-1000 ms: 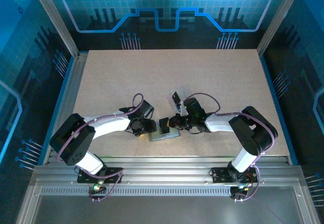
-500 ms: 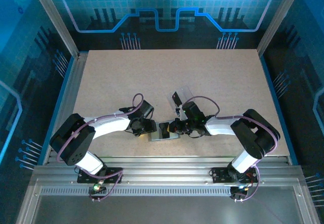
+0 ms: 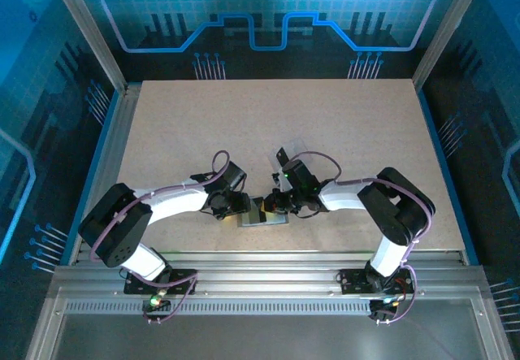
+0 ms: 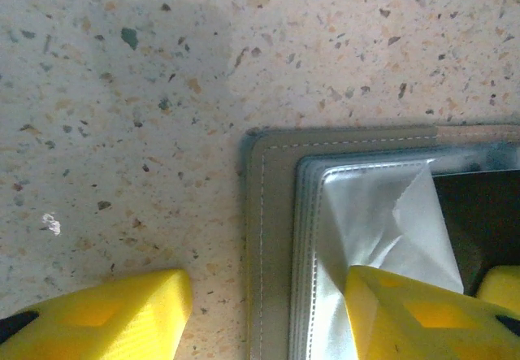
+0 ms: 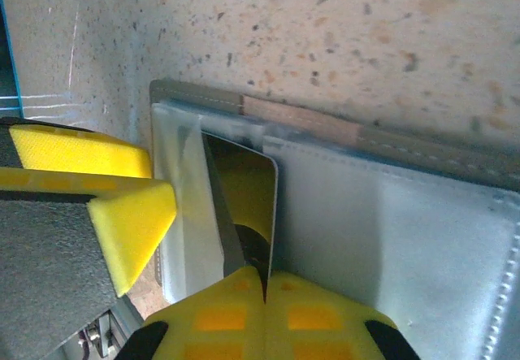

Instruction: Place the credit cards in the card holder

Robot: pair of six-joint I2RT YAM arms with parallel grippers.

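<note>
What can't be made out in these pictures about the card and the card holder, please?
Right wrist view: the lower end of the black card sits behind the right claw, so how deep it is gripped is hidden.
Left wrist view: the card holder runs off the right and bottom edges; the left claw covers part of its sleeve.
Top view: the holder's pocket is too small, under both claws.

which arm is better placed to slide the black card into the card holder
Right. The right claw is shut on the black card, whose edge sits at a sleeve of the card holder. The left claw is open, straddling the holder's edge, one finger pinning the sleeve.
</note>
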